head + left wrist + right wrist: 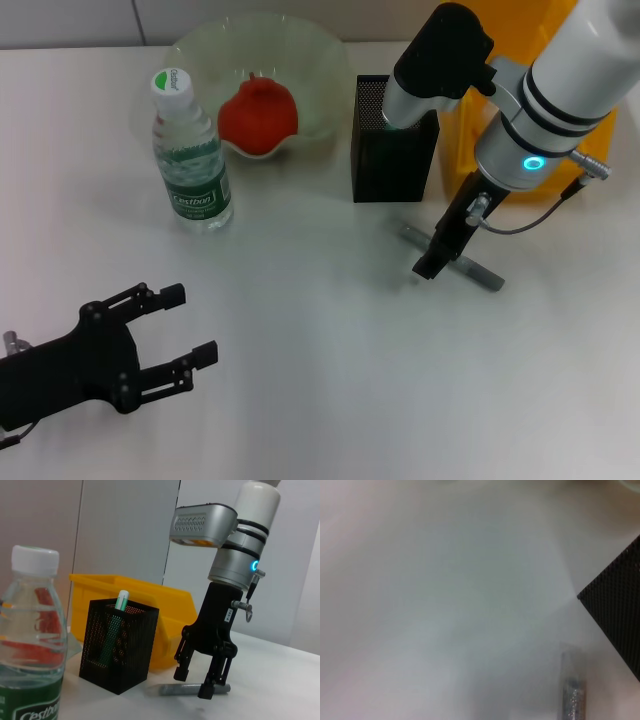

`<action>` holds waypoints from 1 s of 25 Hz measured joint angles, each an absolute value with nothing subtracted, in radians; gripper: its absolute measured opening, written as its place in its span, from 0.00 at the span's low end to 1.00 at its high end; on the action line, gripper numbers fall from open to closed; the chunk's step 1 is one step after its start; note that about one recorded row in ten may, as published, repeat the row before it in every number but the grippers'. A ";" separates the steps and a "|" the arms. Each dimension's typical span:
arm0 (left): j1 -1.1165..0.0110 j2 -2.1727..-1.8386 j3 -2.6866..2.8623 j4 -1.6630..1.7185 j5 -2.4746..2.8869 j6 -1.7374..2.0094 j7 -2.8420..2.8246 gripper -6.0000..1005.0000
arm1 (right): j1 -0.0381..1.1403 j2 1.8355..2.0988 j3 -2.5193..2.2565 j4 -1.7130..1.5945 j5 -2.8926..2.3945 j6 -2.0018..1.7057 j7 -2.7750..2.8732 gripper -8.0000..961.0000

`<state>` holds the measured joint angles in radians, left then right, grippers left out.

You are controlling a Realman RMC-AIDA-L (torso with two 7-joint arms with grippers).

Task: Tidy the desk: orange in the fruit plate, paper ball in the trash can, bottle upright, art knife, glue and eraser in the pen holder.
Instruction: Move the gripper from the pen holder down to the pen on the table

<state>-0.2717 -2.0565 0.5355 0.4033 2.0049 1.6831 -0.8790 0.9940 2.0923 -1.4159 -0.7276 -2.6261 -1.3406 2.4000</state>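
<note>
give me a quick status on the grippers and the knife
Right gripper open, straddling knife on the table, beside pen holder. Left gripper open, parked low on the left. Nothing in the way.

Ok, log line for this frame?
right gripper: open, straddling art knife on desk | left gripper: open, idle | bottle: upright

Right arm [560, 90]: white cylindrical links with black ring bands, and a lit cyan ring at the wrist. Silver-grey vented housing with an orange underside – seen from the left wrist. Thin grey cable loops off the wrist beside a small metal fitting. Right gripper [202, 680]: matte black with a small white label, its two fingers ending in blocky pads.

Left gripper [190, 325]: all black – open linkage bars with visible screw heads, square fingertips.
</note>
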 joint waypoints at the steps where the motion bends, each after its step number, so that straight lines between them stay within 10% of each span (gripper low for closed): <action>1: -0.273 -2.057 0.534 0.402 2.005 1.686 -0.879 0.81 | 0.994 2.092 -1.416 -0.724 -2.626 -1.337 2.401 0.70; 6: -0.277 -2.057 0.533 0.400 2.005 1.687 -0.879 0.81 | 0.995 2.092 -1.437 -0.706 -2.625 -1.315 2.405 0.68; 17: -0.277 -2.056 0.533 0.399 2.004 1.687 -0.879 0.81 | 0.996 2.092 -1.459 -0.705 -2.626 -1.300 2.423 0.22; 25: -0.278 -2.055 0.536 0.401 2.002 1.689 -0.881 0.81 | 0.997 2.092 -1.466 -0.708 -2.625 -1.308 2.424 0.14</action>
<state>-0.2777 -2.0550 0.5361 0.4006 2.0020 1.6891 -0.8812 0.9970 2.0924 -1.4665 -0.7081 -2.6249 -1.3084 2.4236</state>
